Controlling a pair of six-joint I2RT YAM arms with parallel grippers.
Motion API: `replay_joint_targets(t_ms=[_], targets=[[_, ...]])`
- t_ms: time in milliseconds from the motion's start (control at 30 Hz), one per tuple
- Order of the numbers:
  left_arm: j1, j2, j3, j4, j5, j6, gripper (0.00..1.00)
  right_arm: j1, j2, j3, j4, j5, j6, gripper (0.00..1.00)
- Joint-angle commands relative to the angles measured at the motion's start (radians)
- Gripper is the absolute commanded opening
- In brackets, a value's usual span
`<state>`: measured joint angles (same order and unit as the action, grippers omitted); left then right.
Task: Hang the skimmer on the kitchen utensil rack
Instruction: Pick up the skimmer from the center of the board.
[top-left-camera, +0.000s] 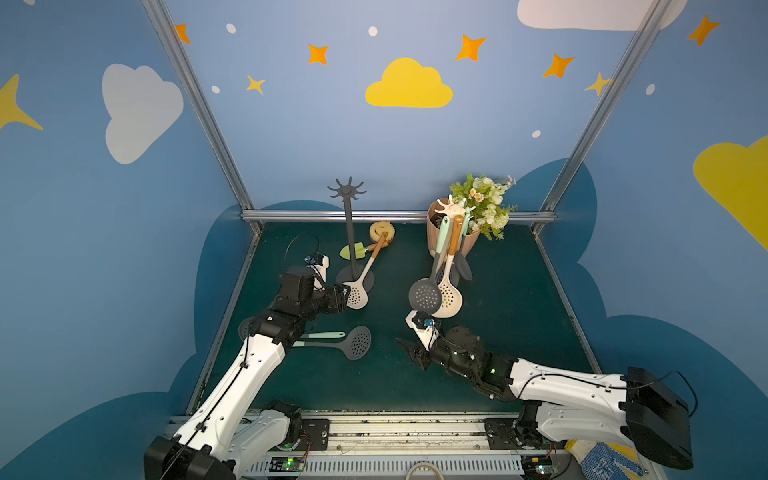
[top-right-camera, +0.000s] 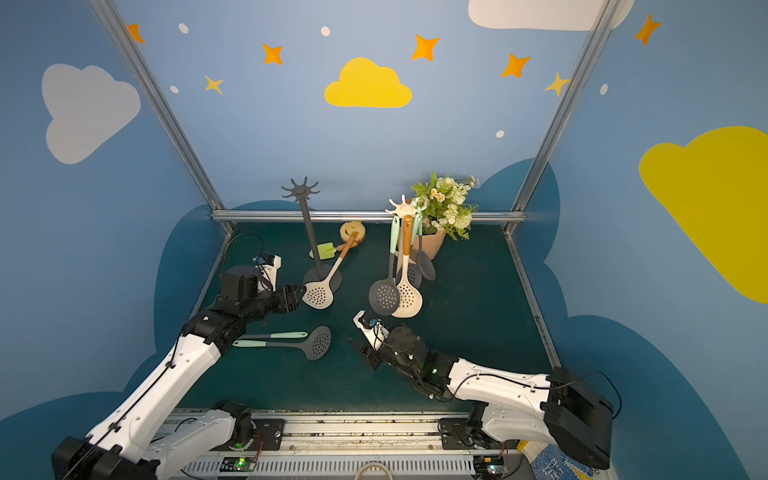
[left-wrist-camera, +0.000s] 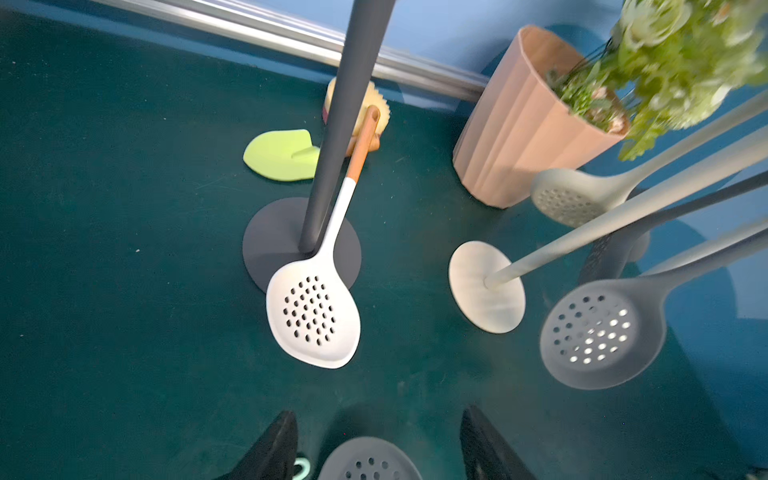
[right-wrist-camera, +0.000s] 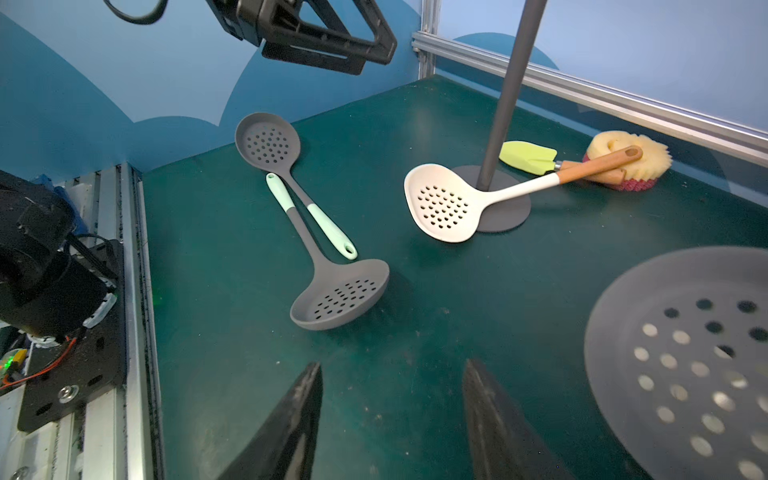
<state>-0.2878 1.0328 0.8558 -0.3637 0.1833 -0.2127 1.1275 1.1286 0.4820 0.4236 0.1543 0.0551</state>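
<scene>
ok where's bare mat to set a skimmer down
Free: mat between cream rack and right side rail, and the front strip between left arm and right arm. Crowded: around the grey rack, with white skimmer, sponge, trowel.

On the counter (top-left-camera: 519, 311), the left rack (top-left-camera: 351, 232) stands toward the back. A skimmer (top-left-camera: 356, 294) lies across its base, with its handle end resting on a sponge (top-left-camera: 382, 230) behind, beside a trowel (top-left-camera: 360, 249). The right rack (top-left-camera: 451, 206), carrying hanging skimmers (top-left-camera: 424, 296), stands before a flowerpot (top-left-camera: 469, 245). Two more skimmers (top-left-camera: 358, 341) lie side by side at front left.
</scene>
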Motion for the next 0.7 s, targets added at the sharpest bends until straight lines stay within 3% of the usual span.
replay_joint_targets(t_ms=[0, 200, 333, 667], targets=[[-0.029, 0.064, 0.049, -0.054, -0.122, 0.018, 0.67, -0.002, -0.061, -0.041, -0.012, 0.039, 0.036, 0.54], [-0.031, 0.196, 0.080, -0.119, -0.212, -0.090, 0.71, -0.011, -0.178, -0.121, -0.033, 0.077, 0.061, 0.55], [-0.025, 0.266, 0.096, -0.172, -0.267, -0.238, 0.73, -0.019, -0.231, -0.150, -0.046, 0.081, 0.072, 0.55], [0.000, 0.443, 0.113, -0.173, -0.139, -0.427, 0.74, -0.032, -0.258, -0.176, -0.049, 0.076, 0.088, 0.55]])
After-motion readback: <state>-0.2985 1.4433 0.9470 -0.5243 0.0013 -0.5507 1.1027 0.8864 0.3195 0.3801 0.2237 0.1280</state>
